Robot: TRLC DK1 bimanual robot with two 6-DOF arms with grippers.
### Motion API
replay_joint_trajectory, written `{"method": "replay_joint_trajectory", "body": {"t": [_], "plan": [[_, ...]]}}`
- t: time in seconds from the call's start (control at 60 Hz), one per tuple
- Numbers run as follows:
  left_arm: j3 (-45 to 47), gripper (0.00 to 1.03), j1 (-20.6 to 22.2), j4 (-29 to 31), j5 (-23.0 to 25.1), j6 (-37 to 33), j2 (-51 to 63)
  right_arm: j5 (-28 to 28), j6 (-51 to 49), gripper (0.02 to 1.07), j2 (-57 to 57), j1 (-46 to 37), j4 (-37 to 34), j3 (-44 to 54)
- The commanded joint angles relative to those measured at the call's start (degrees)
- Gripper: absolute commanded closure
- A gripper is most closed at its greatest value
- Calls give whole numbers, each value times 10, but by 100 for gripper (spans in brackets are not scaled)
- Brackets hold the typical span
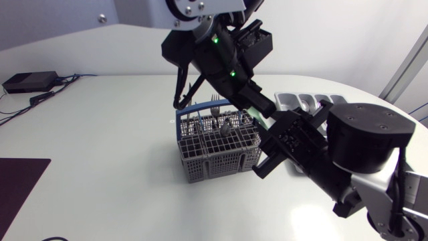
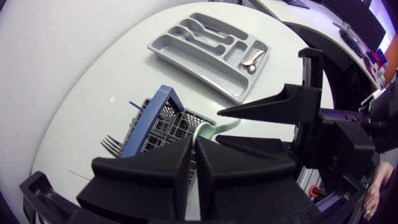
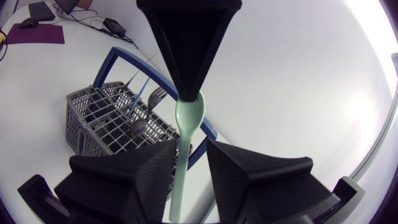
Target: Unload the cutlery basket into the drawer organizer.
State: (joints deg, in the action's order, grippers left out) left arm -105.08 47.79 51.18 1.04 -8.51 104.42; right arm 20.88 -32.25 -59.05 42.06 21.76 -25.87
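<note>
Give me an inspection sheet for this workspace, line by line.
Surface: white table.
Job's things: grey cutlery basket with a blue handle, forks standing in it; organizer holding some silver cutlery; mint spoon held in the air beside the basket.
Clutter: black box and dark mat at the table's left side.
Grippers: left tool shut on the spoon's bowl; right tool open, handle between its fingers.
Cables: leads by the black box.
Surroundings: desk with monitors, a person's hand at the edge of view.
</note>
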Motion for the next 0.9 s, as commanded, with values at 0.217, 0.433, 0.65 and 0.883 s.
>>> {"method": "replay_joint_trajectory", "body": {"t": [0.217, 0.433, 0.65, 0.883], "plan": [[-21, 97, 4, 9, 6, 18, 6, 4, -11, 91, -18, 3, 10, 14], [-22, 97, 5, 9, 6, 17, 6, 1, -13, 95, -20, 4, 10, 19], [-28, 95, 5, 9, 6, 17, 4, -6, -13, 96, -18, 3, 3, 20], [-35, 48, -9, -1, 6, 19, -11, -21, -11, 96, 2, -1, -22, 25]]}}
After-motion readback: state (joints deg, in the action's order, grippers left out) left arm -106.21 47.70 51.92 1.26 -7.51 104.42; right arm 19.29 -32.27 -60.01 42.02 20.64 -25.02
